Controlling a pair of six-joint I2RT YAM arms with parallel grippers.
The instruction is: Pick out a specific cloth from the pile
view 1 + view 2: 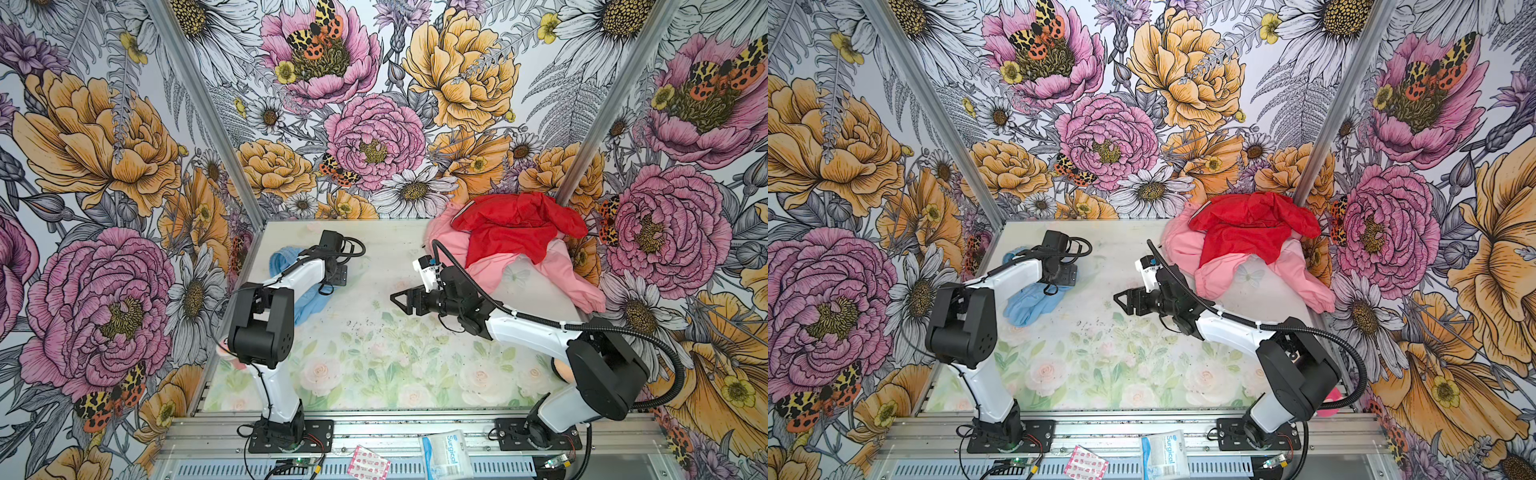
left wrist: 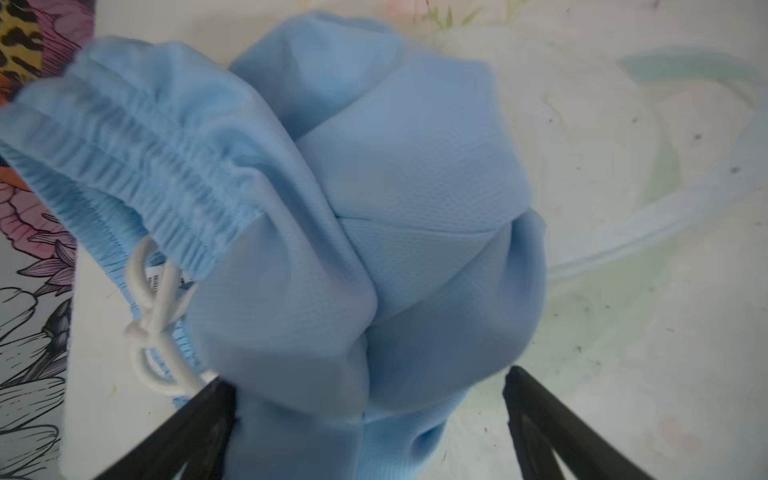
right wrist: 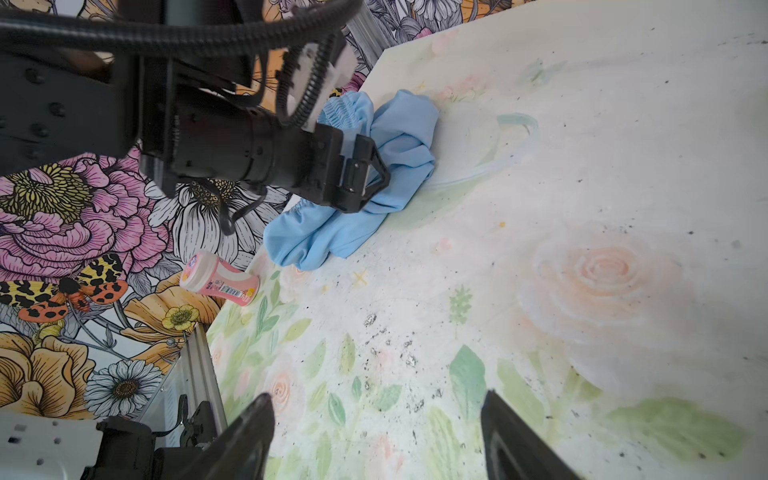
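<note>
**Counter** (image 1: 374,353): pale floral print, speckled.

**Pile** (image 1: 519,241), far right: a large, soft pink garment (image 1: 575,280) under a thin, crumpled red garment (image 1: 511,220).

**The cloth** (image 1: 1034,303), far left, well apart from the pile: sky-blue fine mesh, bunched in rounded folds.

**My left claw** (image 2: 370,378) stands wide over the cloth. Whether a pad brushes the fabric is unclear.

**My right claw** (image 3: 378,397), wide and empty, hovers mid-counter.

**Details of the cloth:** gathered elastic waistband (image 2: 137,166); white drawstring (image 2: 139,330).

**Step, as I judge it:** reaching down to grasp the cloth.

**Next:** close my left claw on the cloth.
</note>
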